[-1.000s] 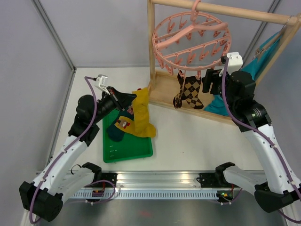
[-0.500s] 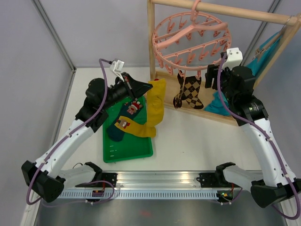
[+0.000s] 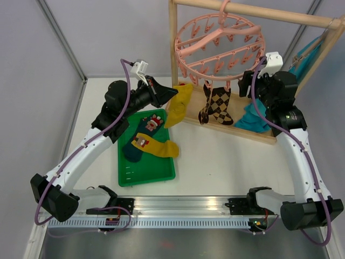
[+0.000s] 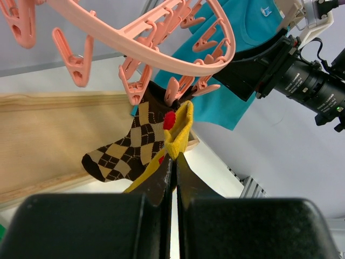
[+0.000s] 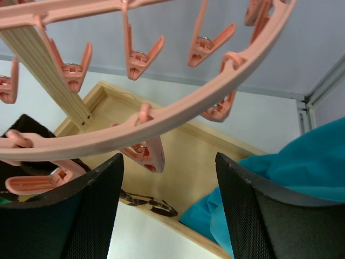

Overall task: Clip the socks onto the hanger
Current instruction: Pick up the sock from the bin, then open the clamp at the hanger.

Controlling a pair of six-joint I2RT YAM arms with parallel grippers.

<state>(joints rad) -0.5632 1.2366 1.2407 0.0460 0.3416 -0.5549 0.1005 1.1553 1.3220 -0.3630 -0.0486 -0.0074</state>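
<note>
The pink round hanger [image 3: 218, 46] hangs by its hook from the wooden rack. One brown-and-tan argyle sock hangs clipped under its near rim. My left gripper [image 3: 173, 91] is shut on a mustard-yellow sock [image 3: 180, 102] and holds it up just left of the argyle sock, under the clips [image 4: 175, 89]. The yellow sock [image 4: 179, 132] shows in the left wrist view, in front of the argyle sock [image 4: 126, 145]. My right gripper [image 3: 247, 82] is open and empty beside the hanger's right rim [image 5: 161, 116]. Dark teal socks [image 3: 141, 137] and another yellow sock [image 3: 159, 147] lie on the green tray [image 3: 148, 170].
The wooden rack frame [image 3: 173, 48] stands at the back with a flat wooden base [image 3: 190, 105]. A large teal cloth [image 3: 256, 116] hangs on the rack's right side, close behind my right arm. The grey wall stands on the left.
My left arm has lifted the yellow sock up and to the right, from above the tray to beside the argyle sock. My right gripper has moved a little toward the hanger's rim.
</note>
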